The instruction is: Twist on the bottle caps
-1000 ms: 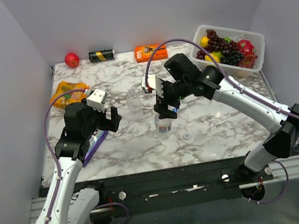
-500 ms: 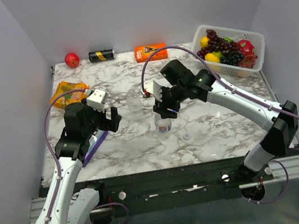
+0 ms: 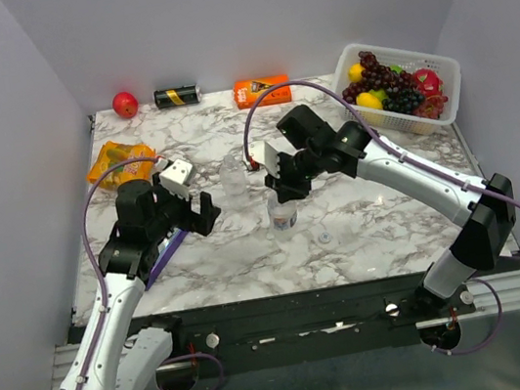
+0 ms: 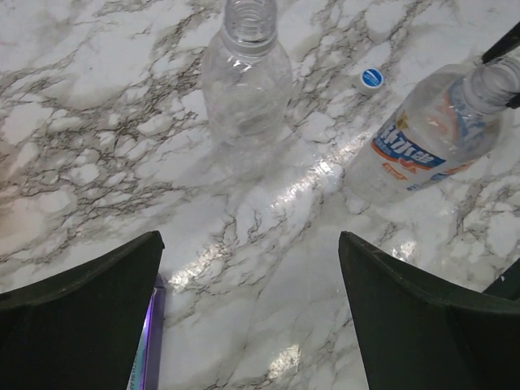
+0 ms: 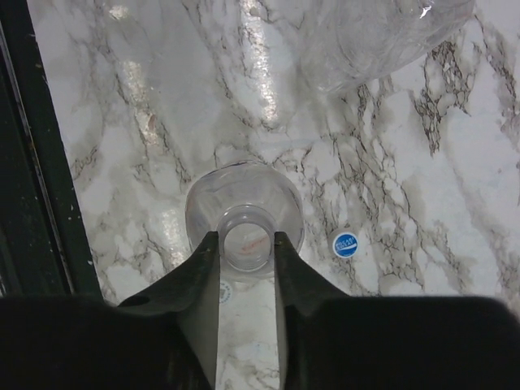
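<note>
Two clear bottles stand uncapped mid-table. In the right wrist view my right gripper (image 5: 246, 240) is shut on the open neck of the labelled bottle (image 5: 244, 185), one finger on each side. From above, that gripper (image 3: 285, 193) sits on top of the same bottle (image 3: 284, 219). The plain bottle (image 3: 234, 181) stands just left of it, also seen as the plain bottle (image 4: 246, 77) in the left wrist view. A blue cap (image 5: 345, 244) lies on the marble beside the held bottle. A whitish cap (image 5: 223, 291) peeks out by one finger. My left gripper (image 4: 250, 237) hangs open, empty, short of both bottles.
A white basket (image 3: 452, 85) of fruit fills the back right corner. Along the back wall lie a red apple (image 3: 125, 104), a black can (image 3: 177, 96) and an orange box (image 3: 260, 90). A snack bag (image 3: 119, 161) lies at the left, a purple packet (image 4: 150, 341) under my left gripper.
My right gripper's jaws have closed onto the labelled bottle's neck. The left arm has shifted slightly right and nearer, still open.
</note>
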